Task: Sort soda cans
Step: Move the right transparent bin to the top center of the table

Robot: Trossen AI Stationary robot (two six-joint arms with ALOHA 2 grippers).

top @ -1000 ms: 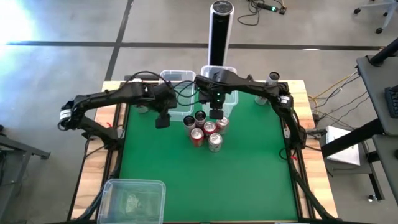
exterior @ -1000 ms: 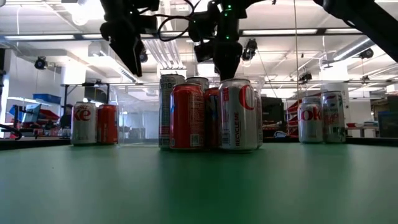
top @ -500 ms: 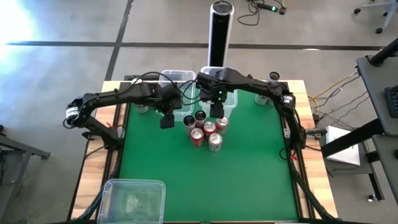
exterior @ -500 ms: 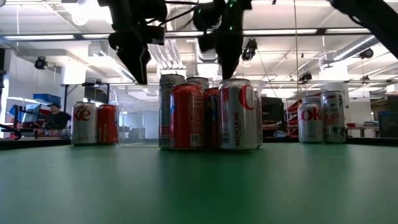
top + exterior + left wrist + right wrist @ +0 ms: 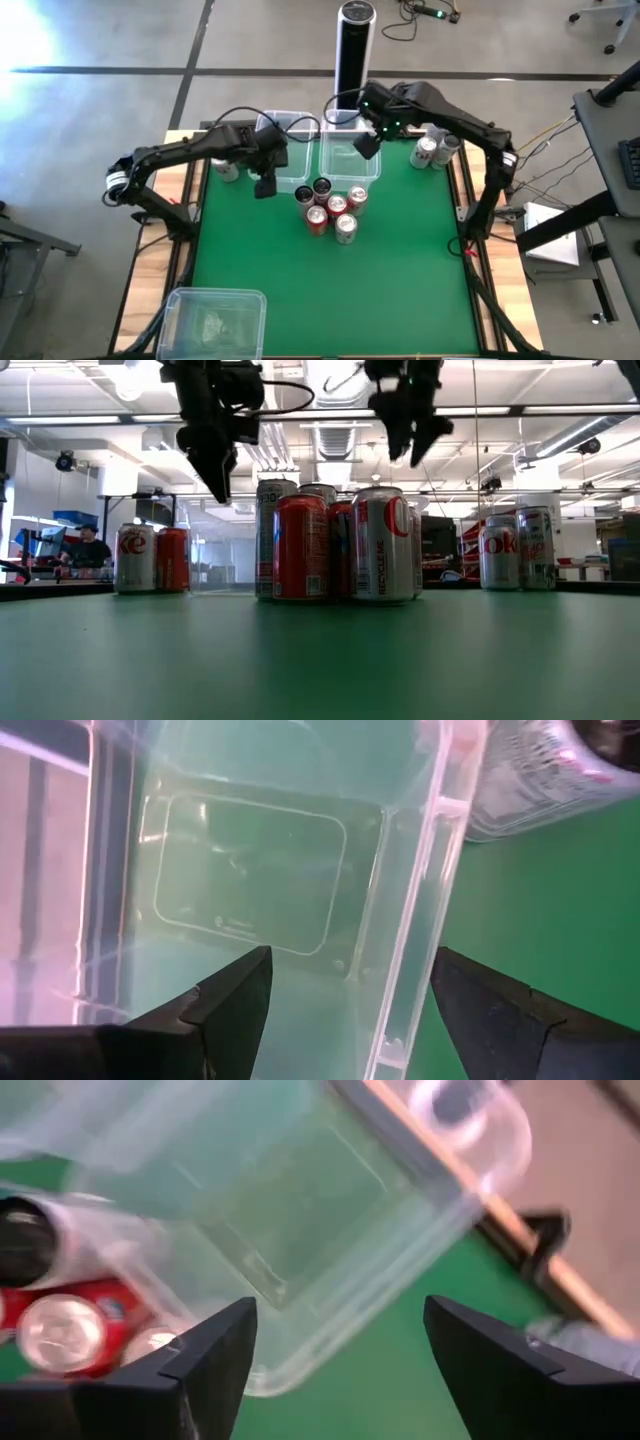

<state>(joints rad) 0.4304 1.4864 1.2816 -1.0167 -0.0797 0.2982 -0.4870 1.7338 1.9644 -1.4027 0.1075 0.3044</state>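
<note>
My right pincer [image 5: 367, 146] has lifted away from the soda cans [image 5: 331, 209] clustered mid-tabletop and now hangs wide and empty over the right clear bin [image 5: 350, 160], so no can got sorted.

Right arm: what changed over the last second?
The right gripper lifted off the can cluster and swung back over the right clear bin, fingers open and empty. The left gripper edged slightly toward the cluster, open. The cans stayed put.
</note>
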